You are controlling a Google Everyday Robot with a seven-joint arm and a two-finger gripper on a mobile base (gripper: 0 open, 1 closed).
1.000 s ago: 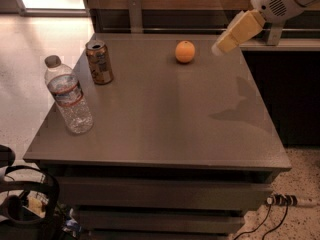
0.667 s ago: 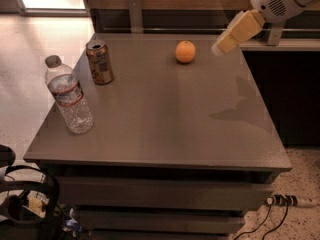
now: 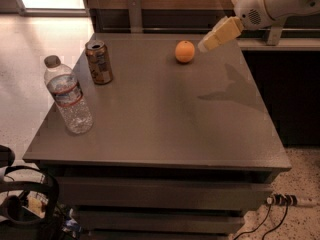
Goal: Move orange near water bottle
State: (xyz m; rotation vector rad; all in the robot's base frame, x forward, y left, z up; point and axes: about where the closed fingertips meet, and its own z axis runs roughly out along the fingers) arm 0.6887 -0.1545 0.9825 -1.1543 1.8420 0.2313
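The orange (image 3: 184, 51) sits on the grey table (image 3: 160, 119) near its far edge, right of centre. The water bottle (image 3: 68, 96), clear with a grey cap and a white-blue-red label, stands at the table's left edge, far from the orange. My gripper (image 3: 206, 46) reaches in from the upper right on a white arm. Its cream-coloured tip hangs just right of the orange, close to it and well above the table.
A brown-gold can (image 3: 99, 62) stands upright behind and right of the bottle. A dark counter (image 3: 280, 44) runs along the right behind the table. Cables lie on the floor at lower right and a black object at lower left.
The gripper has moved slightly left and down toward the orange. The orange, bottle and can have not moved.
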